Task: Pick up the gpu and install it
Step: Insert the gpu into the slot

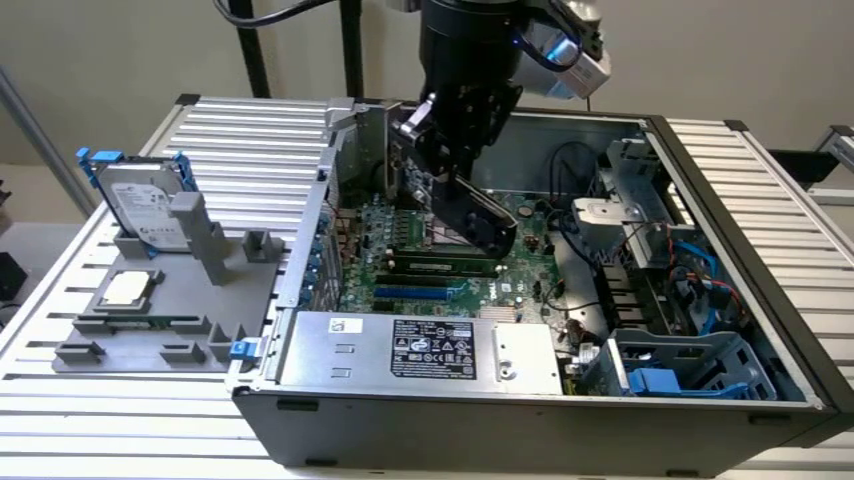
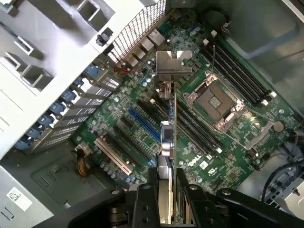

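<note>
Above motherboard [image 2: 118, 110], gpu [image 2: 167, 135] half-hidden in gripper [image 2: 165, 191]

- I see the table [image 1: 254, 130] as a pale metal surface of long ribbed slats, running under everything and out toward both edges of the exterior view.
- An open computer case [image 1: 534, 425] lies directly on the slats with its open side up, and takes up the middle and the exterior view's right.
- A grey holder tray [image 1: 147, 340] sits flat on the slats just beside the case, on the exterior view's left.
</note>
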Motion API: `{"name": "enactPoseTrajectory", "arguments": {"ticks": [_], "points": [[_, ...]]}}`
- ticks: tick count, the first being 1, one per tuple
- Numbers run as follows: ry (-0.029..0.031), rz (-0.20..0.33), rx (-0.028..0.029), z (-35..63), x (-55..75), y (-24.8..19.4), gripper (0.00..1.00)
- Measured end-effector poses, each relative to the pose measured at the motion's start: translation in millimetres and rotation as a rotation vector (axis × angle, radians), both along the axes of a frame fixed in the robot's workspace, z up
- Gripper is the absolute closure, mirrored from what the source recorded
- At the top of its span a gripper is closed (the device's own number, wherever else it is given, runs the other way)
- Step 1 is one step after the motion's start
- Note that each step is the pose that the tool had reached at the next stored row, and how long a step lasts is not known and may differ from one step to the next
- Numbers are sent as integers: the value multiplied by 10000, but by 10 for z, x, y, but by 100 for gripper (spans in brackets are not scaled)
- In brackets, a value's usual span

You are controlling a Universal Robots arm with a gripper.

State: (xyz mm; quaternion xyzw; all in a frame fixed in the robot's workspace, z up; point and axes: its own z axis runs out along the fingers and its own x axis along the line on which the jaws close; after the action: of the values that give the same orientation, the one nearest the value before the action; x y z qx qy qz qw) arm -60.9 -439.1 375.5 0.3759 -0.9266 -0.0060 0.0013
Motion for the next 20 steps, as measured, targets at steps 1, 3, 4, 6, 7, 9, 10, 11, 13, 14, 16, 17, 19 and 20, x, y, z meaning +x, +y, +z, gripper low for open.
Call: {"name": "enactPoseTrajectory", "arguments": {"ticks": [1,3,4,6,7,9,10,11,13,14,16,17,19,20], "points": [[0,197,-1,-8,0,0,100],[0,550,0,-23,0,0,100],[0,742,0,-31,0,0,100],[0,1096,0,-46,0,0,100],[0,1275,0,-54,0,0,100],[0,1641,0,-69,0,0,100],[0,1825,0,-77,0,0,100],[0,2001,0,-84,0,0,100],[0,2376,0,-100,0,0,100],[0,2557,0,-107,0,0,100],[0,2911,0,-122,0,0,100],[0,3089,0,-130,0,0,100],[0,3461,0,-146,0,0,100],[0,3641,0,-153,0,0,100]]}}
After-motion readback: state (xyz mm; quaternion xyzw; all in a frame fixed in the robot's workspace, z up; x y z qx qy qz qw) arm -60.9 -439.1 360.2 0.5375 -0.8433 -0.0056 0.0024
